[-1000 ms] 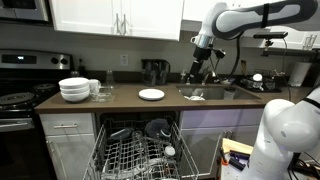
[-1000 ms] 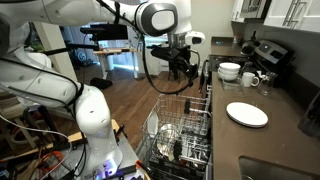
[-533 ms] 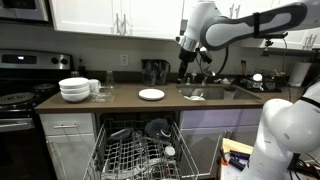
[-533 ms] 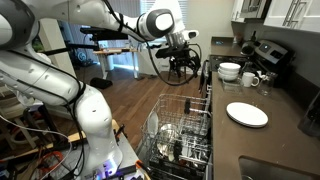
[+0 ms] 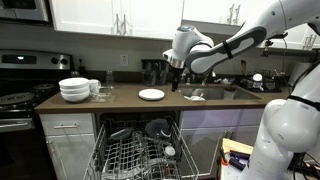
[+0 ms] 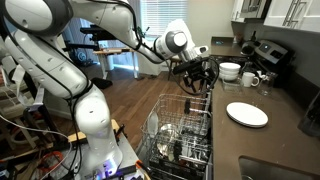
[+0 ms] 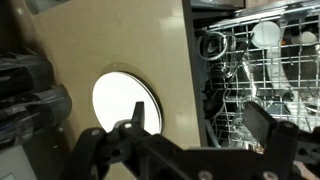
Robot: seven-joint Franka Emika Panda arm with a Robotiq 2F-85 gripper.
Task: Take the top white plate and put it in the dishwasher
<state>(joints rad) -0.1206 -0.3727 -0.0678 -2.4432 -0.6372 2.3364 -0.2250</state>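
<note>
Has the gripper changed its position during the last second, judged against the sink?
Yes. In an exterior view the gripper has moved away from above the sink along the counter and now hangs close to the top white plate, open.

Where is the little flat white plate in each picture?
Exterior view: the white plate lies mid-picture, right of the stacked bowls.
Exterior view: the white plate lies right of centre, at about mid-height.
Wrist view: the white plate sits left of centre.
Shared landmark: the dishwasher rack, pulled out near it.
</note>
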